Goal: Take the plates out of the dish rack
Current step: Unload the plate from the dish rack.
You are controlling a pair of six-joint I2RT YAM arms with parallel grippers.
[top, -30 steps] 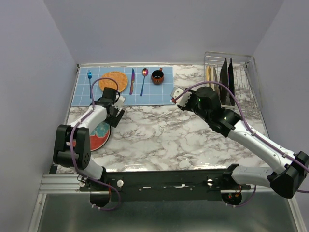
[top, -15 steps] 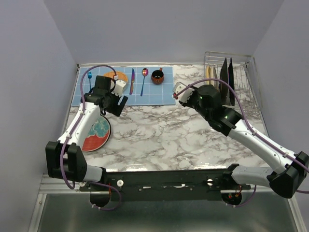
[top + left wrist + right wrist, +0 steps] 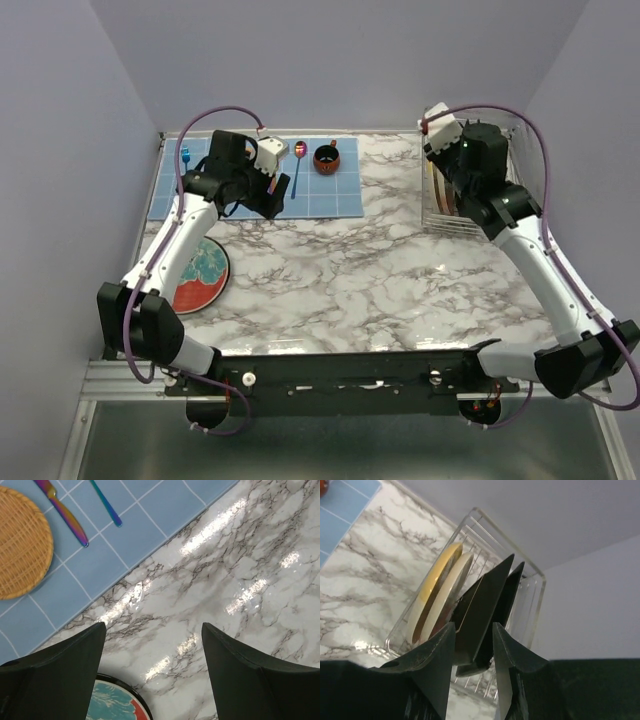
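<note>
The dish rack (image 3: 530, 575) sits at the far right corner of the bench (image 3: 240, 580). Four plates stand in it on edge, side by side and nearly parallel. From the right wrist view they are a yellow round plate (image 3: 437, 580), a cream round plate (image 3: 456, 577) close against it, then two dark square plates (image 3: 487, 595) (image 3: 509, 597) seen almost edge-on with their upper corners pointing up. The right gripper (image 3: 473, 626) hovers over the rack, part open. The nearer dark plate is in line with the gap between its fingers, and whether they touch it cannot be told.

A red plate with a teal centre (image 3: 200, 280) lies flat and face up on the bench near the left edge, well apart from the rack. The left gripper (image 3: 153, 630) hangs above the edge of the blue mat (image 3: 140, 540), wide open and empty. On the mat lie an orange woven disc (image 3: 20, 545), a knife (image 3: 65, 510) and a spoon (image 3: 105, 502)
</note>
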